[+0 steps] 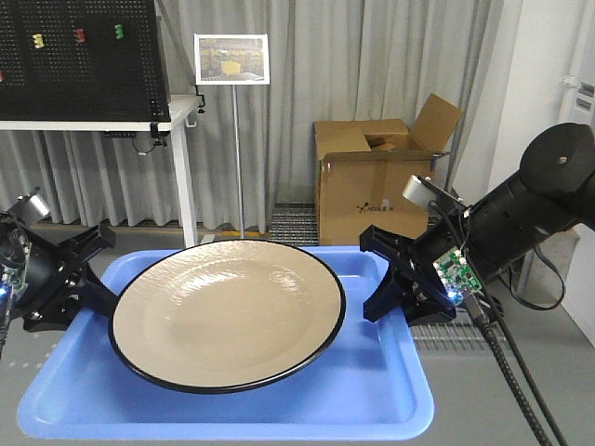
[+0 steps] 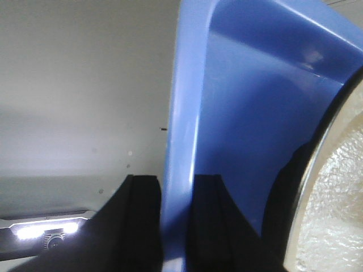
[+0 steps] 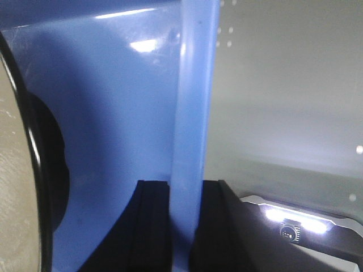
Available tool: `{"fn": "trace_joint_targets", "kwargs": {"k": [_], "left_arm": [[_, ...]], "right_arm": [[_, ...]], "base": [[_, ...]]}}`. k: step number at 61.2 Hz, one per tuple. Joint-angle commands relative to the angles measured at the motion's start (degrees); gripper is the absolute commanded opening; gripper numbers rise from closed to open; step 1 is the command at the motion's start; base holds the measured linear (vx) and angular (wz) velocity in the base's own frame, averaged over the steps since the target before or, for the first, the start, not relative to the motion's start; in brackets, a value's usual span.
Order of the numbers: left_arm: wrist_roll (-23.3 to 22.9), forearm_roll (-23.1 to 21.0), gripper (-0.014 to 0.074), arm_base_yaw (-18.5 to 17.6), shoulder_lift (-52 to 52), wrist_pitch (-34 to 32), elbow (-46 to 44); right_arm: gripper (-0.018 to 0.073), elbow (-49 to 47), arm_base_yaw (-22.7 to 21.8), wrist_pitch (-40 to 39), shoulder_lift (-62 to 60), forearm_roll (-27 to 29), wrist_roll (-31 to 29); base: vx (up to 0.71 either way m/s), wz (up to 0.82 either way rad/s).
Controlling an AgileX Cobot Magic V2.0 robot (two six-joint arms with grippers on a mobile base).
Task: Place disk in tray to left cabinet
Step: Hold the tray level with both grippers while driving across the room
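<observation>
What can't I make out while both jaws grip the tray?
- Cabinet: in no view.
- Under the tray: front view, hidden by the tray.
- Tray floor beneath the disk: covered by it.
- Left gripper body: cut by front view's left edge.
- Wrist views: disk cropped to a sliver.

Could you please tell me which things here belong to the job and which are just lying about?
Job: tray; disk lying in it; left gripper and right gripper, each shut on the tray's rim. The cabinet is not in view.
Lying about: cardboard box; pegboard; sign on a stand.
</observation>
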Motion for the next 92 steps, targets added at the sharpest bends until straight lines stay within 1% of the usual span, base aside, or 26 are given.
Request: {"fn": "trace_joint_targets", "kwargs": {"k": [1,48,92], "left_arm": [[-0.4,-11.04,-0.0001,-1.75,-2.92,-0.32,-2.2],[-0.4,-11.05,-0.0001,-1.75,-2.92,-0.32,-2.2],[-0.4,-11.05,-0.0001,-1.75,-2.92,-0.32,-2.2]], "right_arm": [[-0.0004,-2.18,1.41,1.44,-3.45,10.29,-0.75],[-0.0004,-2.18,1.41,1.29,-3.45,10.23,-0.75],[-0.0004,-2.18,1.41,1.23,-3.45,10.25,-0.75]], "base": [[0.62,-0.02],[0.57,-0.05],[0.42,-0.04]]}}
